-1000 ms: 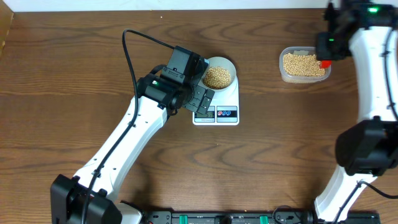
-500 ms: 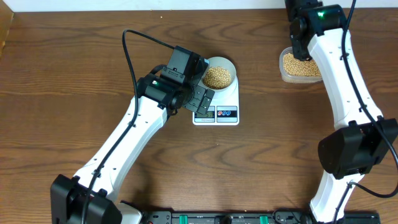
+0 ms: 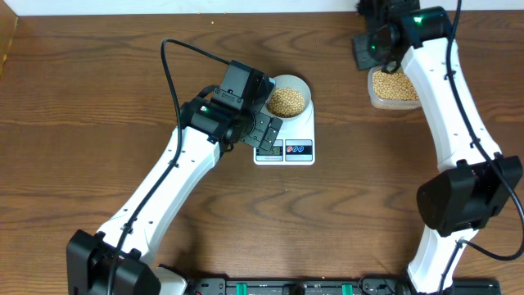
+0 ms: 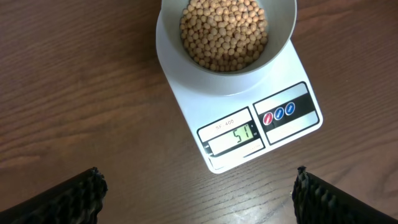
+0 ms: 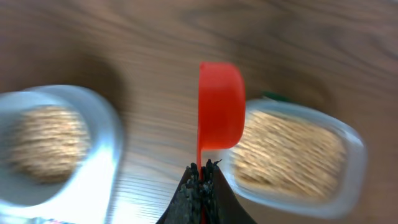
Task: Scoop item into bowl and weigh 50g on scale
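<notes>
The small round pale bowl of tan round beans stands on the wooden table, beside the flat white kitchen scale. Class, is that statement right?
Not quite. The small round pale bowl of tan round beans stands on the flat white kitchen scale, not on the wooden table beside it. The left wrist view shows it on the scale's platform, behind the display.

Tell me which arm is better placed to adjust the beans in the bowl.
Right, likely: the right fingers are shut on the red scoop near the tub. The left fingers stand open and empty above the scale.
</notes>
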Robot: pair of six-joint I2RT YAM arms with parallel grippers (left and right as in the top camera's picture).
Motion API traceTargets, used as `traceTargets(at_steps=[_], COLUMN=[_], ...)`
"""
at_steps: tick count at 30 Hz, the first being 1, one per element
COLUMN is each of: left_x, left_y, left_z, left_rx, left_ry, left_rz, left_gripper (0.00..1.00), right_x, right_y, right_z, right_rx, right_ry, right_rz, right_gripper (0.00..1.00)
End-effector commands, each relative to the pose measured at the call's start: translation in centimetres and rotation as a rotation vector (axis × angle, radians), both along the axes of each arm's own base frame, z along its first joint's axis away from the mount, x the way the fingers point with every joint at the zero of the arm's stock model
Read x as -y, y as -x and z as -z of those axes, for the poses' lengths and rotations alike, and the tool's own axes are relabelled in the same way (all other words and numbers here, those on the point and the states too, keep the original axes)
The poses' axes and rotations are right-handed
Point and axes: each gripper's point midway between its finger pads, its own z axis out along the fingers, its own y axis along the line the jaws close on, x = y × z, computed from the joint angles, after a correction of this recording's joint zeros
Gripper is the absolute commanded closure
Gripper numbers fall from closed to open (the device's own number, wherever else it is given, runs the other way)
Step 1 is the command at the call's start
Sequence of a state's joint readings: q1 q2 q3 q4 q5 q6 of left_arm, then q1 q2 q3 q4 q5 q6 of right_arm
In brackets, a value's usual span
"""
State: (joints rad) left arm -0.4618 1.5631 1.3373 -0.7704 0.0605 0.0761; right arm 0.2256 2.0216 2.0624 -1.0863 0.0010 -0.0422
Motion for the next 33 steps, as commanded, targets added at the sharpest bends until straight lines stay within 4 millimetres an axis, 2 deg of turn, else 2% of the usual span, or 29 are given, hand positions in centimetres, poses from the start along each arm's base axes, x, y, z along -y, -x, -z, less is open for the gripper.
traceTargets(at_steps=[1, 4, 11, 18, 22, 33], left_x=[-0.3, -0.3, -0.3, -0.3, -0.3, -0.3], left_y=[0.0, 0.0, 0.0, 0.0, 0.0, 0.0], left_z=[-0.8, -0.8, -0.8, -0.8, -0.8, -0.8], left_rx=[0.025, 0.025, 0.025, 0.025, 0.025, 0.025], left_ry=[-0.004, -0.004, -0.004, -0.004, -0.004, -0.004], left_rz=[-0.002, -0.002, -0.002, -0.002, -0.002, -0.002], left_gripper=[0.02, 0.02, 0.02, 0.02, 0.02, 0.02], right_x=[-7.0, -9.4, -11.3, -11.9, -11.2, -11.3], right_y=[1.8, 2.8, 4.0, 4.9, 4.7, 4.8], right_z=[-3.6, -4.0, -1.5, 1.4, 3.1, 5.5], right_rx=[0.033, 0.017, -0.05, -0.129, -0.145, -0.176], right_ry=[-0.274, -0.357, -0.325, -0.271, -0.198, -0.179], right_rz=[-0.273, -0.363, -0.413, -0.433, -0.404, -0.4], right_gripper=[0.99, 0.99, 0.99, 0.99, 0.99, 0.99])
